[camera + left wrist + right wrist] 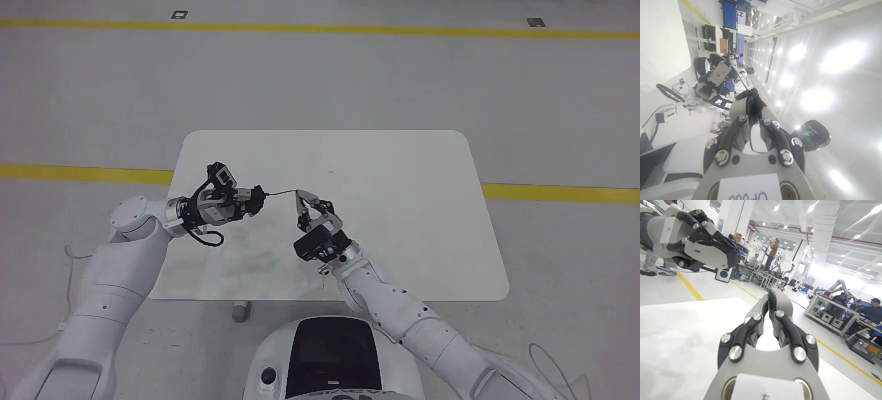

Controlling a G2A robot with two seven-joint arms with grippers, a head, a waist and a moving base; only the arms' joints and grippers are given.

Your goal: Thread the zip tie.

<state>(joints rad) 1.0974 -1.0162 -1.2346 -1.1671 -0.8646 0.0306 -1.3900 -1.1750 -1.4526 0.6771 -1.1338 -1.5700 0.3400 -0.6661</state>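
A thin black zip tie (282, 192) stretches in the air above the white table (400, 170) between my two grippers. My left gripper (257, 196) is shut on one end, its black-padded fingertips pressed together (753, 94), and a slack loop of the strap (751, 140) hangs back between the finger links. My right gripper (303, 200) is shut on the other end; in the right wrist view the ribbed pads (772, 300) meet and the zip tie (763, 285) runs from their tip up to the left gripper (732, 251). Both grippers hover over the table's middle, left of centre.
The table's (687, 332) rounded white top carries no other objects near the grippers. Yellow floor lines (560, 192) run beside the table and beyond its far side. Workbenches and other robot arms (838, 289) stand far off in the room.
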